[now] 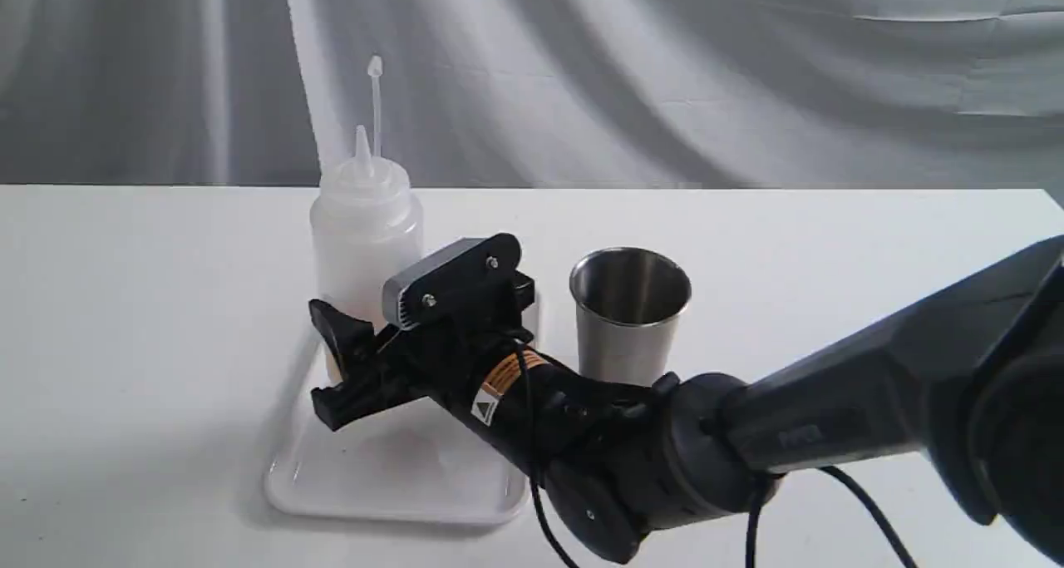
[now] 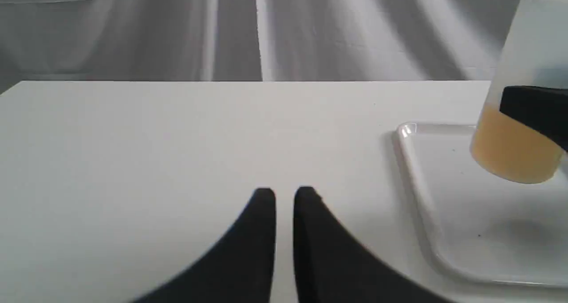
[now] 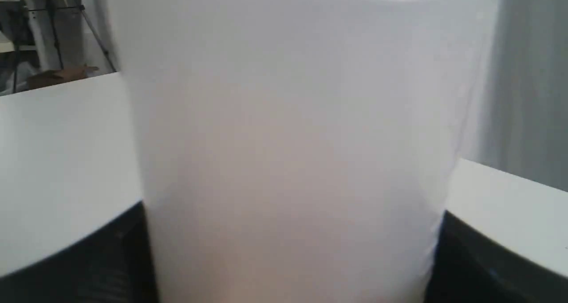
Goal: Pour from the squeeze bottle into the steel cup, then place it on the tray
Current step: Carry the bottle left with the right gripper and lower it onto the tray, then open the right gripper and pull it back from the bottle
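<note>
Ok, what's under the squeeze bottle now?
Only bare tray, across a gap; the squeeze bottle hangs above it in the right hand. Exterior view hides its base.

A robot lab setup: white table (image 1: 125, 302), draped grey cloth backdrop (image 1: 665, 69) behind

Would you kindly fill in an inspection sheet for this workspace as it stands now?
Surface: white table, no spills seen.
Job's things: bottle with amber liquid, roughly upright, held above the tray; steel cup upright on the table beside the tray.
Clutter: nothing seen.
Grippers: right gripper closed around the bottle; left gripper nearly shut, empty, over the table.
Cables: black cable hangs under the right arm.
Surroundings: grey draped cloth behind.
</note>
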Controlling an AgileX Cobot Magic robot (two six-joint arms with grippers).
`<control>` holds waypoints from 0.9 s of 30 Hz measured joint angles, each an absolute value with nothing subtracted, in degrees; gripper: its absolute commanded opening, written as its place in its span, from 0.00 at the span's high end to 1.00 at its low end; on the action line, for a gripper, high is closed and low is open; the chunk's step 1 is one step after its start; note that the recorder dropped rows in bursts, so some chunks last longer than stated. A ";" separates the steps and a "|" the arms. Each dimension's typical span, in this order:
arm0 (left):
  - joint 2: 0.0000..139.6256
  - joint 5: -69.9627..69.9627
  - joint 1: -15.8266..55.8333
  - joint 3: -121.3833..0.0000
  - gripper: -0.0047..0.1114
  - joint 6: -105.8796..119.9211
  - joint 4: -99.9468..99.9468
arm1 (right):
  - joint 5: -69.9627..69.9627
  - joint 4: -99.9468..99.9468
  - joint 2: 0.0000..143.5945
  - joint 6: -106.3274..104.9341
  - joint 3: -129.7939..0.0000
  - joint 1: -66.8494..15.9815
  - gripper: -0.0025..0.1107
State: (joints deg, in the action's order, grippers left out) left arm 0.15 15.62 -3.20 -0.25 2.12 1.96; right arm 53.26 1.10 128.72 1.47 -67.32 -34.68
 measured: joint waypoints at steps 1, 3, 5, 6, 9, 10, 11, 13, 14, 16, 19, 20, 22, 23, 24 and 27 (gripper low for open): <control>0.15 15.62 -3.20 -0.26 0.89 2.12 1.96 | 53.26 0.30 129.22 0.97 -67.76 -34.68 0.98; 0.15 15.62 -3.20 -0.26 0.89 2.12 1.96 | 53.50 -1.90 130.26 0.00 -68.51 -34.68 0.98; 0.15 15.62 -3.20 -0.26 0.89 2.12 1.96 | 53.62 -4.34 131.08 -1.04 -68.78 -34.68 0.98; 0.15 15.62 -3.20 -0.26 0.89 2.12 1.96 | 53.99 -5.52 131.54 -1.31 -68.88 -34.68 0.98; 0.15 15.62 -3.20 -0.26 0.89 2.12 1.96 | 55.87 -6.68 132.90 -1.57 -68.90 -34.68 0.98; 0.15 15.62 -3.20 -0.26 0.89 2.12 1.96 | 56.53 -6.86 133.39 -1.57 -68.90 -34.68 0.98; 0.15 15.62 -3.20 -0.26 0.89 2.12 1.96 | 57.12 -6.97 133.89 -1.57 -68.90 -34.68 0.98; 0.15 15.62 -3.20 -0.26 0.89 2.12 1.96 | 57.55 -7.20 134.49 -1.71 -69.01 -34.68 0.98; 0.15 15.62 -3.20 -0.26 0.89 2.12 1.96 | 57.63 -7.31 134.64 -1.84 -69.01 -34.68 0.98; 0.15 15.62 -3.20 -0.26 0.89 2.12 1.96 | 57.94 -7.42 135.03 -2.43 -69.01 -34.68 0.98; 0.15 15.62 -3.20 -0.26 0.89 2.12 1.96 | 57.94 -7.42 135.25 -2.84 -69.01 -34.57 0.98; 0.15 15.62 -3.20 -0.26 0.89 2.12 1.96 | 57.94 -7.55 135.25 -2.95 -69.01 -34.43 0.98; 0.15 15.62 -3.20 -0.26 0.89 2.12 1.96 | 57.94 -7.67 135.25 -3.07 -69.01 -34.22 0.98; 0.15 15.62 -3.20 -0.26 0.89 2.12 1.96 | 57.94 -7.67 135.25 -3.07 -69.01 -34.11 0.98; 0.15 15.62 -3.20 -0.26 0.89 2.12 1.96 | 57.94 -7.67 135.25 -3.07 -69.01 -34.00 0.98; 0.15 15.62 -3.20 -0.26 0.89 2.12 1.96 | 57.03 -7.76 135.25 -3.07 -69.01 -33.74 0.98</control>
State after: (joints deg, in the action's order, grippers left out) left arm 0.15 15.62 -3.20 -0.25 2.12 1.96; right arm 57.03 -7.76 135.25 -3.07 -69.01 -33.74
